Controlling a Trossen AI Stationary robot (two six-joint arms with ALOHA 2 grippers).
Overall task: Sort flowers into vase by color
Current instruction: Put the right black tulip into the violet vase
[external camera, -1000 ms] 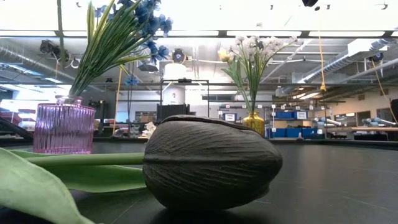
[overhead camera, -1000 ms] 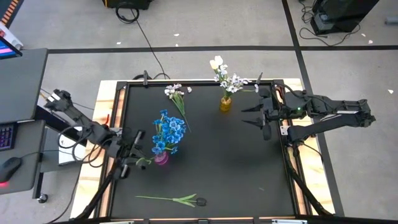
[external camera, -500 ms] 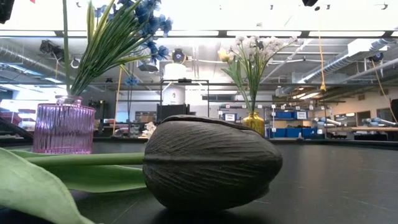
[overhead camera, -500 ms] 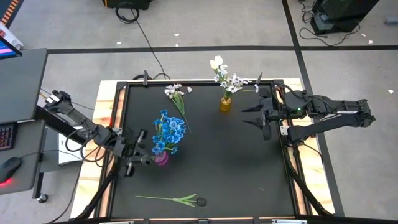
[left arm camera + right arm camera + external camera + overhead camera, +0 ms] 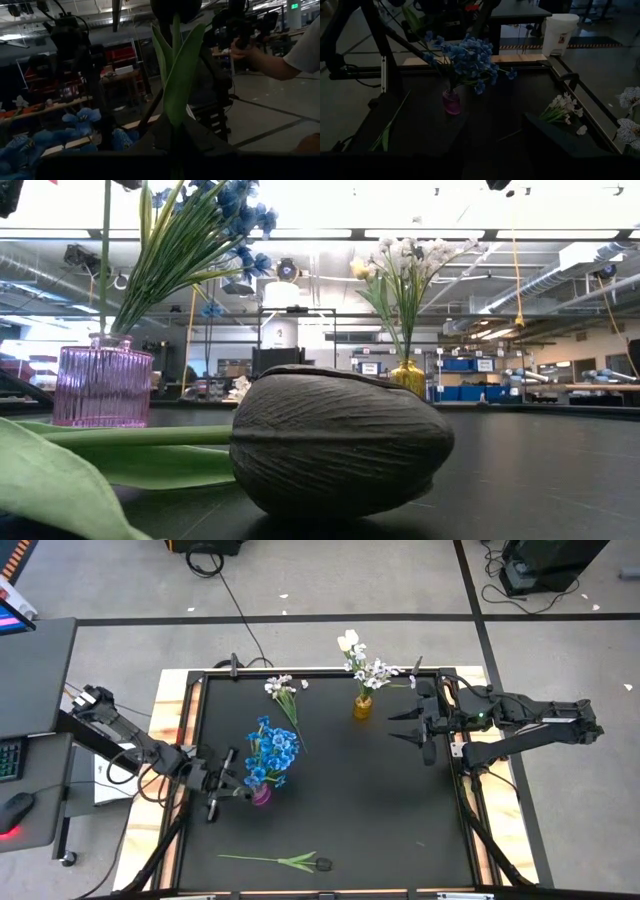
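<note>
My left gripper [image 5: 231, 792] is level beside the pink vase [image 5: 260, 795] of blue flowers [image 5: 272, 754], shut on an upright dark tulip [image 5: 175, 7] with green leaves. Its thin stem [image 5: 105, 270] comes down to the vase's mouth; whether it is inside does not show. A second dark tulip [image 5: 320, 863] lies on its side near the table's near edge, and it fills the low view [image 5: 335, 440]. A white spray [image 5: 283, 690] lies flat near the far edge. The yellow vase [image 5: 362, 707] holds white flowers [image 5: 365, 665]. My right gripper [image 5: 403, 727] hovers open to the right of it. My left gripper [image 5: 175, 147] pinches the tulip between its two fingers low on the stem, where the leaves [image 5: 176, 95] start. The fingers come level from the table's left, across the stem. The flower is upright and lifted clear of the table, with its bud above the fingers and its bare stem below.
A raised frame [image 5: 190, 730] borders the black table. Bare black surface lies between the two vases and the near edge [image 5: 400, 810]. In the left wrist view a person's arm [image 5: 265, 57] shows in the room beyond the table.
My left gripper has moved toward the table's right, closing in on the pink vase, still shut on the upright tulip. In the low view the hanging stem has shifted toward the vase's mouth. The right arm has kept still.
</note>
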